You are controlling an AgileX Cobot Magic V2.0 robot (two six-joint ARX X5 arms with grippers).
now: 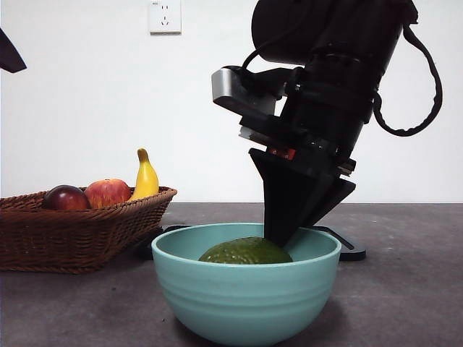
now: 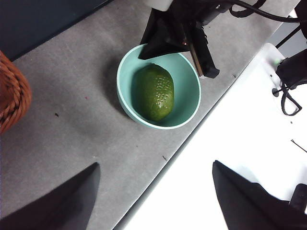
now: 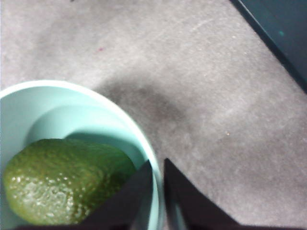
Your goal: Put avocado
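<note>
Lying in the teal bowl [image 1: 246, 303], the avocado [image 1: 244, 251] sits at nine o'clock of the right gripper [image 1: 278, 238], whose jaws are nearly pressed together, with the bowl's rim between them.

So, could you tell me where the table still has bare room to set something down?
Bare grey table lies beside the teal bowl on the side away from the wicker basket, and in front of the basket. The bowl is taken: the avocado fills it and the right gripper hangs at its rim.
</note>
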